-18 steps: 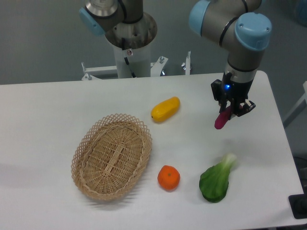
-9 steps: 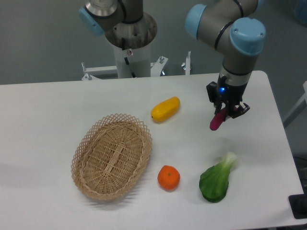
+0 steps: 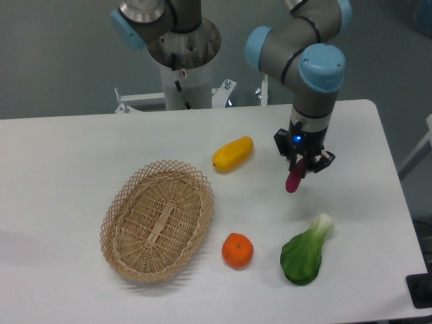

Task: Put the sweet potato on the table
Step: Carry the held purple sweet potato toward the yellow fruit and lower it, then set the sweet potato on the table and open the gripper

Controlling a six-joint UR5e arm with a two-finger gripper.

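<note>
Holding the sweet potato [image 3: 293, 179] pinched by its upper end, my gripper [image 3: 300, 165] hung over bare table [image 3: 81, 148] between the yellow fruit [image 3: 233, 154] and bok choy [image 3: 305, 253]. I judged it light, stiff, slightly slick; the table's far edge stayed well apart.

One sweet potato [image 3: 293, 179], purple. One yellow fruit [image 3: 233, 154]. One orange [image 3: 237, 250]. One leafy green vegetable [image 3: 305, 251]. One wicker basket [image 3: 158, 220]. One white tabletop [image 3: 81, 155]. One gripper [image 3: 302, 165]. Produce total: four pieces, all different kinds, no duplicates.
</note>
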